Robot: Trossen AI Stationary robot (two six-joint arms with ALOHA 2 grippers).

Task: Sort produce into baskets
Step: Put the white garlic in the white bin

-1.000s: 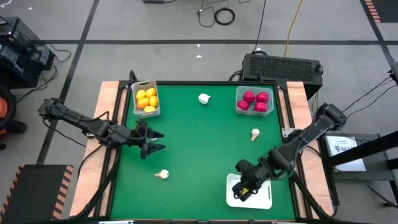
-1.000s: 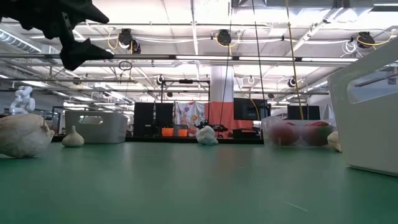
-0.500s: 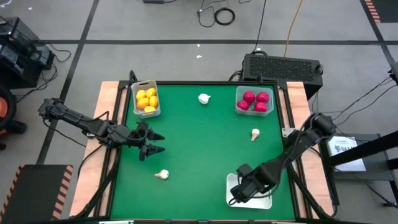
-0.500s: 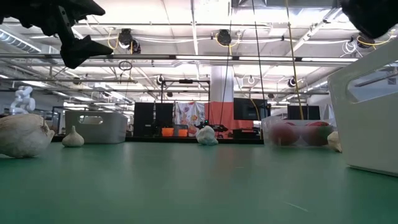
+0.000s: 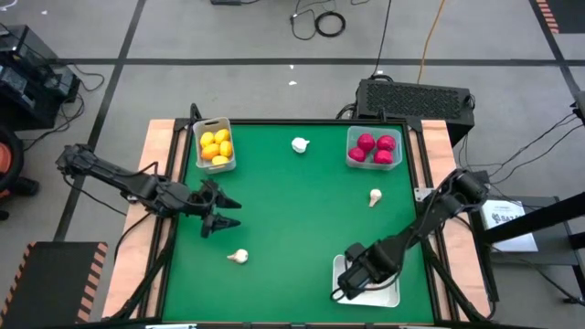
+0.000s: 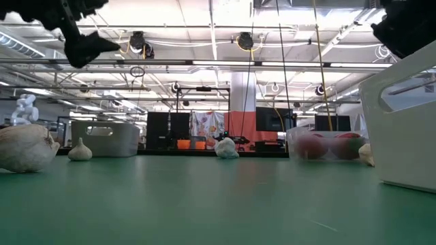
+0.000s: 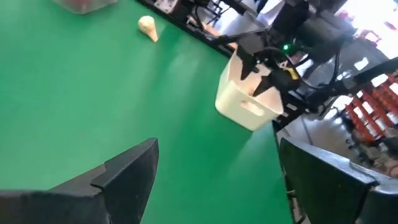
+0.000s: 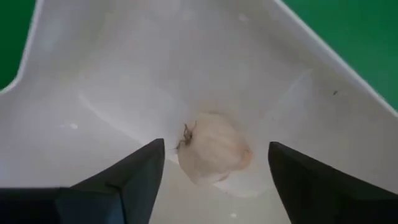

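From the high view, the right end effector (image 5: 351, 279) hangs low over the white tray (image 5: 388, 294) at about 5 o'clock on the green counter (image 5: 292, 210), probably because it delivers a garlic there; the left end effector (image 5: 222, 213) waits at 9 o'clock with its fingers spread wide and empty. I count four garlic bulbs loose on the counter: one at 12 o'clock (image 5: 300, 144), one at 3 o'clock (image 5: 375, 196), one at 7 o'clock (image 5: 238, 257) and one hidden under the left arm. The bin at 11 o'clock (image 5: 196, 146) holds four or five yellow lemons (image 5: 215, 146), and the bin at 1 o'clock (image 5: 349, 153) holds four red fruits (image 5: 375, 148), so these sorts look finished. In the low view, the same loose bulbs lie untouched. In the right wrist view, one garlic (image 8: 213, 152) rests on the tray floor between the parted fingers (image 8: 124, 180), which appear apart from it, so I judge it released.
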